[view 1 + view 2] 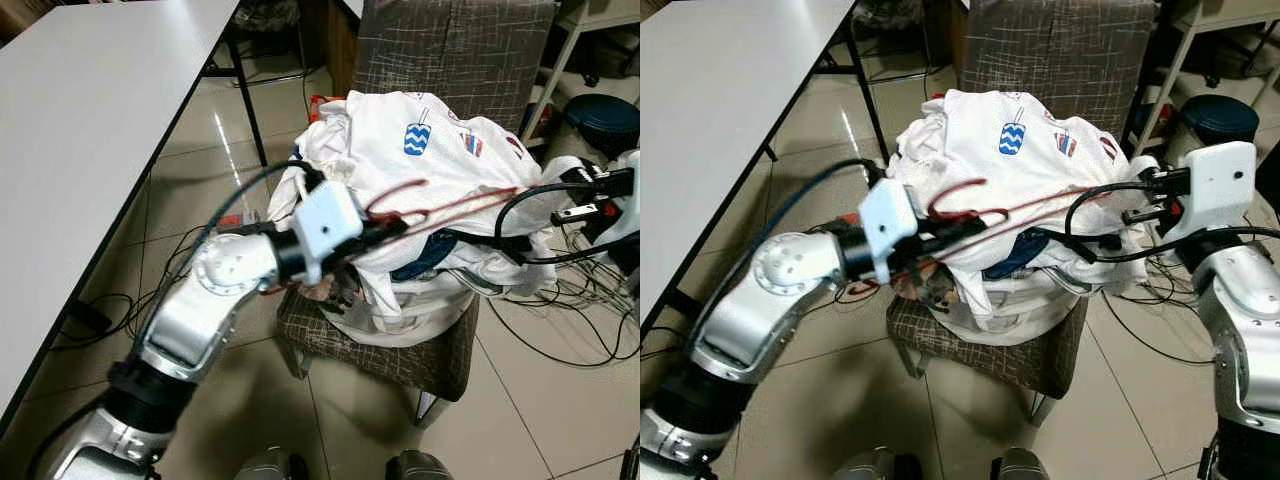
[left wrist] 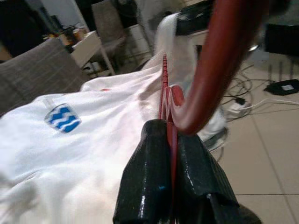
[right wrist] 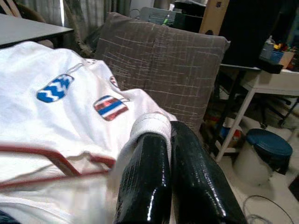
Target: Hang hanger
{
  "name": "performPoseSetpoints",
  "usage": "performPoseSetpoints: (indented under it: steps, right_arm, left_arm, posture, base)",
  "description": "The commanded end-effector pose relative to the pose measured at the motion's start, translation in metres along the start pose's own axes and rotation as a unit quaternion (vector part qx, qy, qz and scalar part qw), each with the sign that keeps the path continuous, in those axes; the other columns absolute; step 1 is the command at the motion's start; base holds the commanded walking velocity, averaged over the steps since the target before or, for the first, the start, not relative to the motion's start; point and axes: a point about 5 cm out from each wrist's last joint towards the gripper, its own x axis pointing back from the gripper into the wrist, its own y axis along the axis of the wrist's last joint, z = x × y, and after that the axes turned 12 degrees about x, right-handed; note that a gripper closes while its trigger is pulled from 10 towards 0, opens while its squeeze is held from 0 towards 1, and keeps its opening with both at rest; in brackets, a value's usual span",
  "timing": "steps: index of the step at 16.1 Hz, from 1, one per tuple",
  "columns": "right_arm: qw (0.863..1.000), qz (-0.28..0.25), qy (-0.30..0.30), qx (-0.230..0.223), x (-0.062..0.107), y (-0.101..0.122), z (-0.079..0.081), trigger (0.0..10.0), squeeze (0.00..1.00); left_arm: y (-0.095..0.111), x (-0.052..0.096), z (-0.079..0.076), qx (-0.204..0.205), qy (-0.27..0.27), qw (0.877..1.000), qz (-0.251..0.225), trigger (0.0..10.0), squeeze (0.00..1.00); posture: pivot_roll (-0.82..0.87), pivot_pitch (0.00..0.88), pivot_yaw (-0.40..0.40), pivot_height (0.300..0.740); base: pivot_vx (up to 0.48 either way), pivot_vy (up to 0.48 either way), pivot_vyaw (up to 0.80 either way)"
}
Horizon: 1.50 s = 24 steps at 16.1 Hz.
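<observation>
The floor point(image 1: 230, 150) is laid with large glossy beige tiles that catch a bright streak of light. A long white table point(image 1: 80, 140) on black legs runs along the left. In the middle stands a brown chair point(image 1: 455, 45) upholstered in a fabric with a pale crosshatch pattern. Black cables point(image 1: 560, 320) trail across the tiles to the chair's right and under the table. Beyond the chair on the right, a white-framed shelf unit point(image 3: 261, 86) stands beside a dark blue round bin point(image 3: 264, 149). Grey curtains point(image 3: 84, 14) hang in the far background.
</observation>
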Motion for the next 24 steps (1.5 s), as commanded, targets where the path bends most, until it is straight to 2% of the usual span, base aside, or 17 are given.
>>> performPoseSetpoints:
  steps: [1,3,4,7,12,15,16,19,22,24]
  right_arm:
    - [1.0,0.01,-0.013,0.008,0.001,0.0,-0.007,0.0,0.0]
    - [1.0,0.005,-0.007,0.008,0.0,0.004,-0.006,0.0,0.0]
    - [1.0,-0.001,-0.002,0.009,-0.003,0.008,-0.003,0.0,0.0]
    - [1.0,-0.004,-0.005,0.014,-0.005,0.011,-0.002,0.0,0.0]
    - [0.999,0.008,-0.016,0.028,-0.002,0.008,-0.013,0.0,0.0]
    - [0.999,-0.009,-0.029,0.029,-0.002,0.017,-0.023,0.0,0.0]
    - [0.999,-0.039,-0.01,0.014,-0.006,0.031,-0.021,0.0,0.0]
    - [0.999,-0.052,-0.004,-0.011,-0.01,0.035,-0.023,0.0,0.0]
    - [0.999,-0.047,0.003,-0.019,-0.011,0.032,-0.025,0.0,0.0]
    - [0.999,-0.047,-0.003,-0.019,-0.009,0.033,-0.028,0.0,0.0]
  left_arm:
    - [0.007,0.005,0.008,-0.005,0.008,1.0,-0.01,10.0,0.0]
    - [0.013,0.001,0.003,0.01,-0.01,1.0,-0.028,10.0,0.0]
    - [0.014,-0.004,-0.005,0.015,-0.03,0.999,-0.034,10.0,0.0]
    - [0.015,-0.009,-0.016,0.023,-0.059,0.997,-0.038,10.0,0.0]
    - [0.016,0.012,0.003,0.015,-0.028,0.999,-0.031,10.0,0.0]
    - [0.018,0.019,0.01,0.005,-0.011,1.0,-0.028,10.0,0.0]
    - [0.024,0.017,0.013,0.015,0.003,0.998,-0.055,10.0,0.0]
    - [0.036,0.007,0.007,0.048,-0.013,0.993,-0.103,10.0,0.0]
    - [0.034,-0.003,-0.006,0.058,-0.054,0.992,-0.101,10.0,0.0]
    - [0.027,0.0,-0.008,0.053,-0.063,0.994,-0.075,10.0,0.0]
  posture:
    - [-0.11,0.082,0.12,0.74]
    - [-0.11,0.081,0.118,0.74]
    - [-0.11,0.078,0.119,0.74]
    - [-0.12,0.073,0.124,0.74]
    - [-0.13,0.056,0.112,0.74]
    - [-0.13,0.049,0.112,0.74]
    - [-0.14,0.042,0.105,0.74]
    - [-0.14,0.044,0.101,0.74]
    - [-0.15,0.053,0.101,0.74]
    - [-0.15,0.054,0.106,0.74]
  base:
    - [0.0,0.0,0.0]
    - [0.0,0.0,0.0]
    - [0.0,0.0,0.0]
    - [0.0,0.0,0.0]
    - [0.0,0.0,0.0]
    - [0.0,0.0,0.0]
    - [0.0,0.0,0.0]
    - [0.0,0.0,0.0]
    - [0.0,0.0,0.0]
    - [0.0,0.0,0.0]
